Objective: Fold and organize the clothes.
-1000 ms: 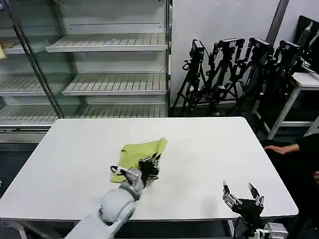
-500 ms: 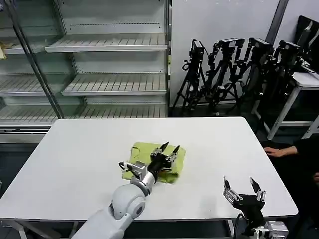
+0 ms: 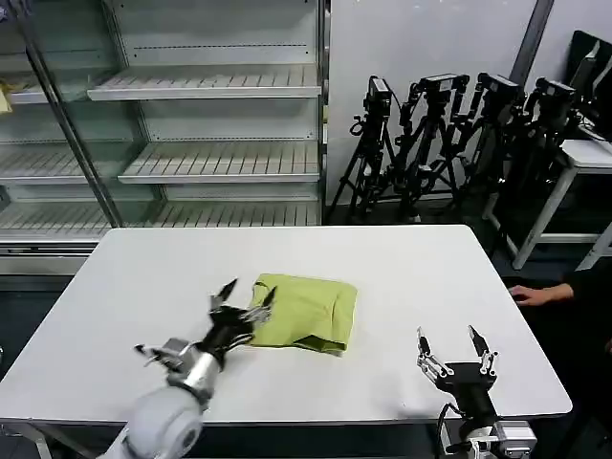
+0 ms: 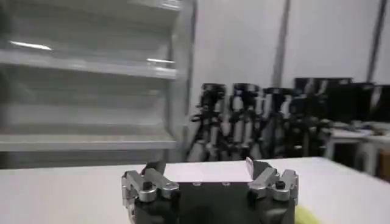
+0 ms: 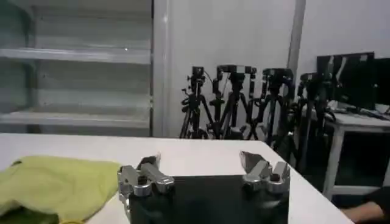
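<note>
Left gripper [image 3: 241,295], fingers spread and empty, sits just off the folded T-shirt's [image 3: 306,312] left edge, letting the fold settle mid-table [image 3: 124,287]. Right gripper [image 3: 453,344], also spread and empty, waits parked by the near right corner.

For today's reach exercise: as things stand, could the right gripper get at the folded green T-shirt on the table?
Probably yes: the right gripper is open, with bare table between it and the T-shirt.

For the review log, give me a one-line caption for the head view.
Folded lime-green T-shirt lies on the white table; open left gripper beside it, open right gripper near the front edge.
</note>
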Motion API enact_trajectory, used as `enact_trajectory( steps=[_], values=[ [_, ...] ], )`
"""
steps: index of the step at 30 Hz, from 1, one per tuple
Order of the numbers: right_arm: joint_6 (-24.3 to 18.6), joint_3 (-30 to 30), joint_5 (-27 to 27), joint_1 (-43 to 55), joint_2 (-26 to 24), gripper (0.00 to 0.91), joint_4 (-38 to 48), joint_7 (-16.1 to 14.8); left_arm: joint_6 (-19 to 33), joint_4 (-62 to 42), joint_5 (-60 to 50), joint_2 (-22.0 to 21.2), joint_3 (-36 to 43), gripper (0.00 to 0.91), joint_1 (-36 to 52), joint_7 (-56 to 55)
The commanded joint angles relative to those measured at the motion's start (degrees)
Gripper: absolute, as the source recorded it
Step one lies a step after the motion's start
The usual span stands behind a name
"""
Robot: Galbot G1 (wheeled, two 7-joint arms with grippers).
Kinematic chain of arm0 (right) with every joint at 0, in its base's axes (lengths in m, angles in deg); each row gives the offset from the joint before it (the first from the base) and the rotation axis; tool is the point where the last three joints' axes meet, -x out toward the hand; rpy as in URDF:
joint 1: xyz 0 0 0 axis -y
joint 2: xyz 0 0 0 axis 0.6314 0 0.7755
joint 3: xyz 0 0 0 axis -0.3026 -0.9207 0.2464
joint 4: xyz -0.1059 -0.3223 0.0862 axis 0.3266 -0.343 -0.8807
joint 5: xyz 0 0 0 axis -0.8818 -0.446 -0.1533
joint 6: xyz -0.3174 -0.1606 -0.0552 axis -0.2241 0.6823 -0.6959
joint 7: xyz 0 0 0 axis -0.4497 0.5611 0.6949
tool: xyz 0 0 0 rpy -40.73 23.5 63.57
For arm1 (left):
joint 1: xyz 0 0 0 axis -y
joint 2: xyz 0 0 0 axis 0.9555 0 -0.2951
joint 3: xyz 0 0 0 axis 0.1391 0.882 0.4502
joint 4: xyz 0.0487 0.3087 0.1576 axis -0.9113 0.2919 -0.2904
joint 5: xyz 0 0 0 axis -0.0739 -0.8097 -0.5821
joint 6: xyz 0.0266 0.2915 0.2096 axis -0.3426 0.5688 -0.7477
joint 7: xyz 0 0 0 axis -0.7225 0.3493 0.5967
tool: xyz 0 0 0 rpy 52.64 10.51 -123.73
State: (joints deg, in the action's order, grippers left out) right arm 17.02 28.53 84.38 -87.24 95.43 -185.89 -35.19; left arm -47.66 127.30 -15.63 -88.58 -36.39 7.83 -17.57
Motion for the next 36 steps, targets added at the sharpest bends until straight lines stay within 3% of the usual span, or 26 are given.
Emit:
enact_trajectory(
  steps=[1,7,17,36],
  values=[
    [-2.5,-3.3,-1.1,1.8,-0.3,0.907,0.7,0.1,4.5,8.1,-6.3,2.8,-21.2,0.907,-22.7,1.3],
    [-3.6,-4.7,-3.6,1.9,0.0,0.907,0.0,-1.0,5.7,10.8,-8.7,0.8,-23.2,0.907,-25.2,1.6],
    [-4.0,-4.9,-2.4,1.4,-0.5,0.907,-1.1,-0.5,3.1,14.6,-5.5,-0.8,-23.7,0.907,-27.5,3.5],
    [-2.5,-5.1,-2.4,1.8,-1.1,0.907,-1.9,0.5,2.8,16.7,-5.3,-1.8,-24.1,0.907,-29.4,4.0]
  ],
)
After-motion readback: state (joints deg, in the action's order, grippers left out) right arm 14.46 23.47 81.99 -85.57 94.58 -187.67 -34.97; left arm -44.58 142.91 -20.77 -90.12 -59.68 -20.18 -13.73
